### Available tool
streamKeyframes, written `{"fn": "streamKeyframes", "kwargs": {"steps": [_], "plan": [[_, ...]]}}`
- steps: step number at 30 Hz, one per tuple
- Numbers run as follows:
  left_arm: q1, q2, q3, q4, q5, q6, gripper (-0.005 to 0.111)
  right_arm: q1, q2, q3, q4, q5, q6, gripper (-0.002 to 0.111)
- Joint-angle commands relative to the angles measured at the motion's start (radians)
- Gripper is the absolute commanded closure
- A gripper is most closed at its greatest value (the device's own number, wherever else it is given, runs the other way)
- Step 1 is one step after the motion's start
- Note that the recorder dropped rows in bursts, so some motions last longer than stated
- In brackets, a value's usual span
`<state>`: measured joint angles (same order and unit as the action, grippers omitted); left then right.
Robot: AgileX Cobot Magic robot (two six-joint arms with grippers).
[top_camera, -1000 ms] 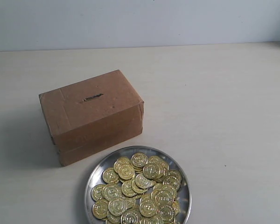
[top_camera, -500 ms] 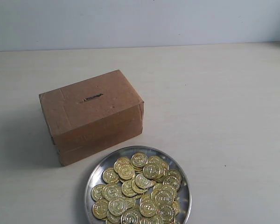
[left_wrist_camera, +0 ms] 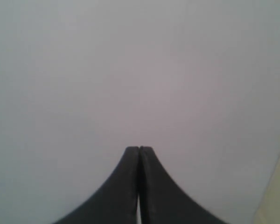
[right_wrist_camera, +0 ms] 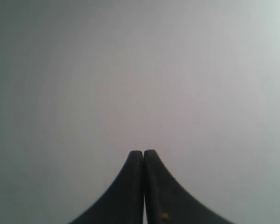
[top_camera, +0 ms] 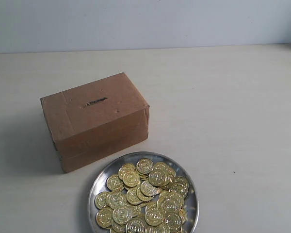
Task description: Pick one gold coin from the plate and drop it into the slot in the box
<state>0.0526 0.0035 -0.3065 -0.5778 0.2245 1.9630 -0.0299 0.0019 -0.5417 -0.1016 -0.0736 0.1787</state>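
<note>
Coins [top_camera: 144, 196] on plate [top_camera: 157, 155], left claw [left_wrist_camera: 139, 148], right claw [right_wrist_camera: 143, 151] closed elsewhere

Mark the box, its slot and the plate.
box [top_camera: 104, 140], exterior view, on its front face.
slot [top_camera: 95, 102], exterior view, middle of the dark slit in the box top.
plate [top_camera: 100, 181], exterior view, bare metal by its left rim.

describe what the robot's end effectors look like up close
The left end effector has two smooth matte black fingers with rounded tips, flaring wide toward the base. The right end effector looks the same, plus a tiny orange speck low on one finger. No cables, markings or arm links show.
</note>
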Motion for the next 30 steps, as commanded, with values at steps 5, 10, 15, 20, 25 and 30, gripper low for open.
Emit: {"fn": "streamKeyframes", "kwargs": {"steps": [5,10,15,20,25,30], "plan": [[-0.003,-0.003,0.306,0.265,-0.205,-0.007,0.107,-0.005,-0.002,0.34,-0.053,-0.168,0.004,0.108],[-0.023,-0.003,0.306,0.392,-0.149,-0.007,0.107,-0.005,-0.002,0.526,-0.058,-0.197,0.004,0.108],[-0.028,-0.003,0.306,0.392,-0.136,-0.007,0.107,-0.005,-0.002,0.542,-0.058,-0.161,0.004,0.108],[-0.028,-0.003,0.306,0.392,-0.007,-0.007,0.107,-0.005,-0.002,0.542,-0.058,-0.084,0.004,0.108],[-0.028,-0.003,0.306,0.392,0.058,-0.007,0.107,-0.005,-0.002,0.542,-0.058,-0.022,0.004,0.108],[-0.028,-0.003,0.306,0.388,0.121,-0.007,0.107,-0.005,-0.002,0.542,-0.058,0.114,0.004,0.108]]}}
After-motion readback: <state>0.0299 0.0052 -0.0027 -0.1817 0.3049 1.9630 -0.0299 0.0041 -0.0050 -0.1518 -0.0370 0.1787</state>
